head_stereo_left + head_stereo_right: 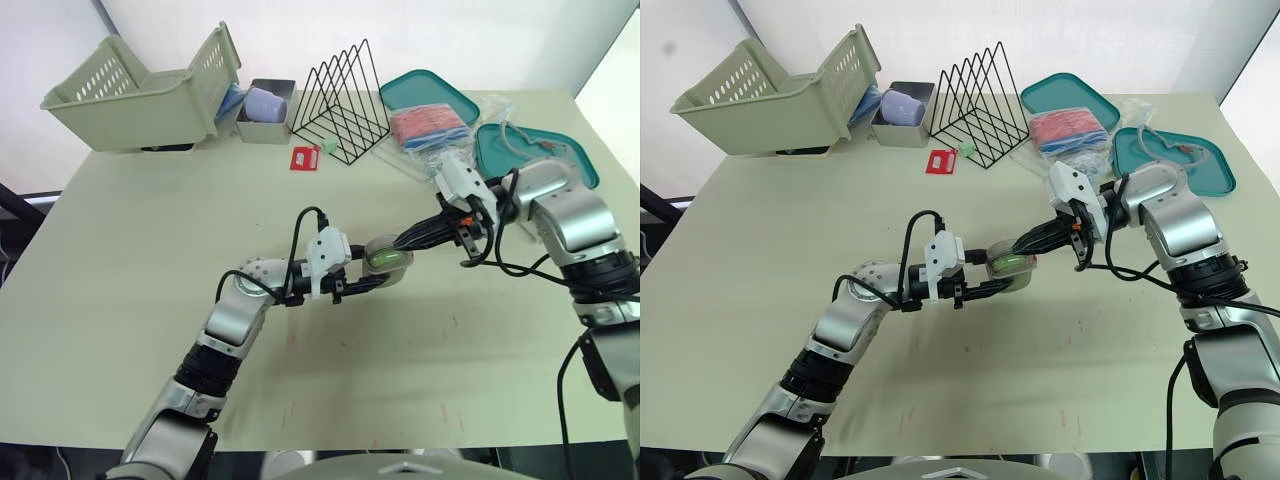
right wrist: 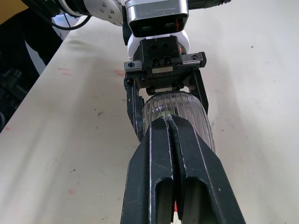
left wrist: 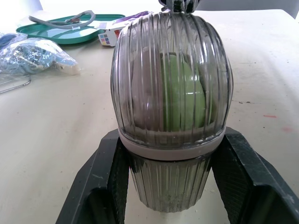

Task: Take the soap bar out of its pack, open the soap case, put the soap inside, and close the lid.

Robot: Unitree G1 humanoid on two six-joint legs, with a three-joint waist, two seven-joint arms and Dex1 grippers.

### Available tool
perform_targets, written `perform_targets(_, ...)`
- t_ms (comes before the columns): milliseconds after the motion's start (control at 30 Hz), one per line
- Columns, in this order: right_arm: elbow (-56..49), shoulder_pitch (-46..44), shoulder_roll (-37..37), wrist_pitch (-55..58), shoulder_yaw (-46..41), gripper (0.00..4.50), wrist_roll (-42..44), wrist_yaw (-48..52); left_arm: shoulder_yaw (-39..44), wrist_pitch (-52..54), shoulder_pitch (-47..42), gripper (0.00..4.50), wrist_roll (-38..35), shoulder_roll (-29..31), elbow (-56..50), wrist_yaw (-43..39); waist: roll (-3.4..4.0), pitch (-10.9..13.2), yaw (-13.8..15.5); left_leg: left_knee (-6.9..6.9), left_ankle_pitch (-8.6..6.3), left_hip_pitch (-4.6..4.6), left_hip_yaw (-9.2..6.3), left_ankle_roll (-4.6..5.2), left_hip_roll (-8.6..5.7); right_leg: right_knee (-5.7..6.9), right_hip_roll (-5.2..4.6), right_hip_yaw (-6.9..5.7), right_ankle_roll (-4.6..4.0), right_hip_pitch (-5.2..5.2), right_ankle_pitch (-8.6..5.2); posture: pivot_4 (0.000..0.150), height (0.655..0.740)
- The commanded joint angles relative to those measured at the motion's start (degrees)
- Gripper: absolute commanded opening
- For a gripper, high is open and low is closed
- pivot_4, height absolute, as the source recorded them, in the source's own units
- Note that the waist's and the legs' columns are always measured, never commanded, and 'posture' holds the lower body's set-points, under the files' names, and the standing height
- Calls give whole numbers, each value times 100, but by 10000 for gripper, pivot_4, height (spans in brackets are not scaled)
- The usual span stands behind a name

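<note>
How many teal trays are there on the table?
2. One teal tray lies at the back, behind the red packet; the second teal tray, nearer, holds a cable.

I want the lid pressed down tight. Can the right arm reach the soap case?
Probably yes: the right gripper, fingers shut, seems to touch the top of the soap case, while the left gripper holds its base.

No legible text or labels
</note>
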Motion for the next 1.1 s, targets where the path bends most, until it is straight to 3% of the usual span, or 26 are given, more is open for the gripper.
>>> perform_targets(33, 94, 95, 72, -31, 199, 498, -257, -158, 65, -97, -67, 19964, -52, -22, -227, 4, 0, 0, -4, 0, 0, 0, 0, 0, 0, 0, 0, 0, 0, 0, 0, 1500, 7400)
perform_targets(133, 197, 76, 119, -147, 61, 498, -207, -203, 64, -96, -47, 19964, -57, -15, -227, 3, 0, 0, -7, 0, 0, 0, 0, 0, 0, 1, 0, 0, 0, 0, 0, 1500, 7400)
perform_targets(267, 834, 222, 255, -1572, -449, 498, -600, -1088, 94, -20, -8, 19964, -106, 31, -271, -12, -4, -1, 8, 1, 0, 0, 1, 0, 0, 2, -1, 0, 0, 1, 0, 1500, 7400)
perform_targets(533, 1084, 139, 156, -819, -1046, 498, 57, -932, 100, -20, -26, 19964, -134, 82, -248, -80, -1, 2, 13, 0, 1, -5, 4, -1, 0, -1, -2, 3, 0, -4, 0, 1500, 7400)
perform_targets(867, 597, 1550, -370, -1374, -1787, 44624, 644, -244, 170, 230, 14, 19964, -376, 25, -315, -115, -1, 3, 111, 1, 0, -9, 5, 0, -1, -6, -2, 4, 0, -3, 0, 1500, 7400)
perform_targets(1033, 615, 2110, -520, -2017, -1925, 44624, 730, 190, 274, 722, -50, 19964, -751, 27, -429, -211, -1, 3, 91, 1, 0, -1, 7, 0, 0, -1, 3, 10, 1, -1, 0, 1500, 7400)
perform_targets(1100, 554, 2414, -601, -2396, -1907, 44624, 845, 297, 404, 1447, -77, 19964, -1280, 23, -631, -262, -1, 3, 98, 1, 0, -1, 8, 0, 0, -2, 3, 10, 1, -1, 0, 1500, 7400)
